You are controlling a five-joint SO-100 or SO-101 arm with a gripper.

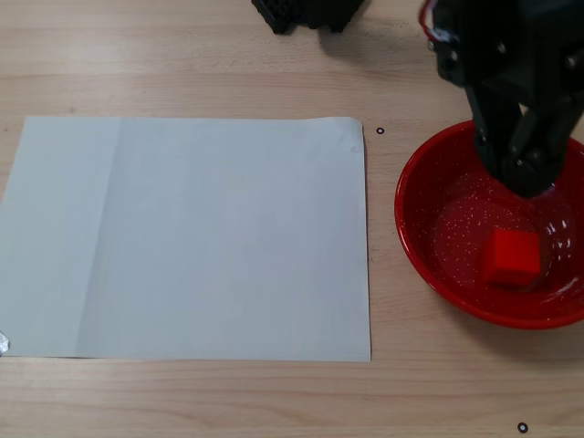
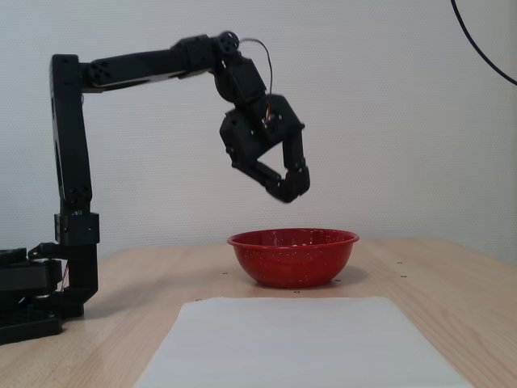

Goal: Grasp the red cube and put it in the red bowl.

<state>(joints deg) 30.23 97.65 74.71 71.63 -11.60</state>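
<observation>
In the red bowl: the red cube lies on the speckled floor, right of centre in the view from above; the side view hides it behind the bowl wall.
My gripper: above the bowl, clear of its rim, fingertips together, holding nothing.
My arm: reaches out from its base at the left in the side view.
White paper sheet: flat on the wooden table, just left of the bowl, bare.
</observation>
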